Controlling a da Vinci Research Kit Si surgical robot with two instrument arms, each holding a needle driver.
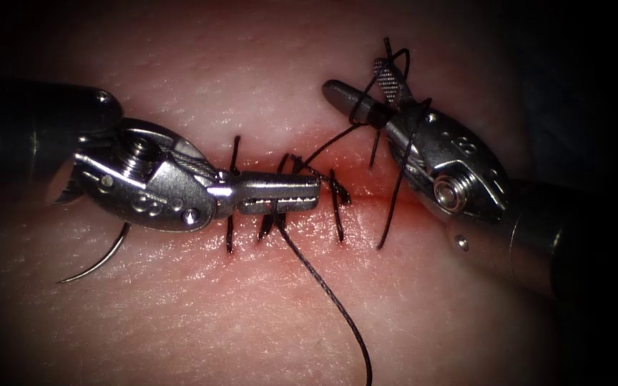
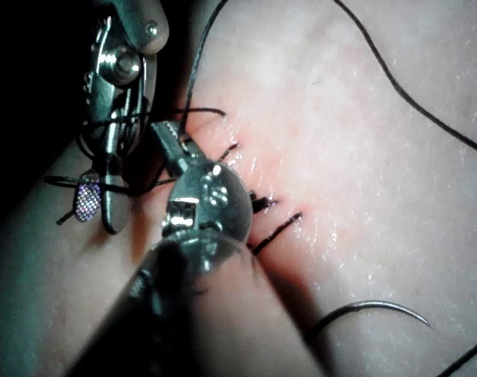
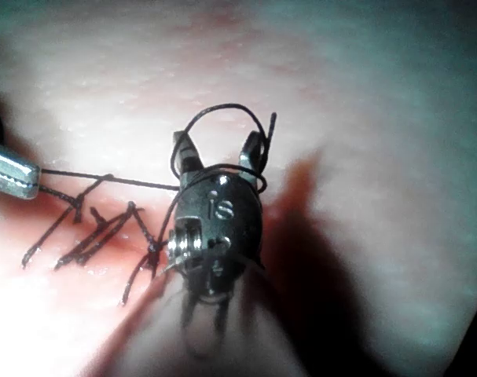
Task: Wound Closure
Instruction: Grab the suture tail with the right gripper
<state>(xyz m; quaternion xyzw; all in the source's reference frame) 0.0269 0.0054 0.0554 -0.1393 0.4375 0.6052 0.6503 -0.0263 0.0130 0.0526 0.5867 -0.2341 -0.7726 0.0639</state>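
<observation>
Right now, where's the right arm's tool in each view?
Endoscope: right end effector, jaws open, gripping nothing, thread looped around it, right of the stitches.
Left wrist: beyond the left end effector, which is shut on thread.
Right wrist: its own open jaws, thread looped over them.
Shared landmark: the stitches across the cut.
The needle lies loose on the tissue.

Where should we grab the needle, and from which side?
Probably the exposed mid-curve of the needle, short of its tip, from above: it lies flat and free on the tissue, other end hidden under the left hand, which is shut on the thread. The right hand, open with thread looped round it, holds nothing.
</observation>
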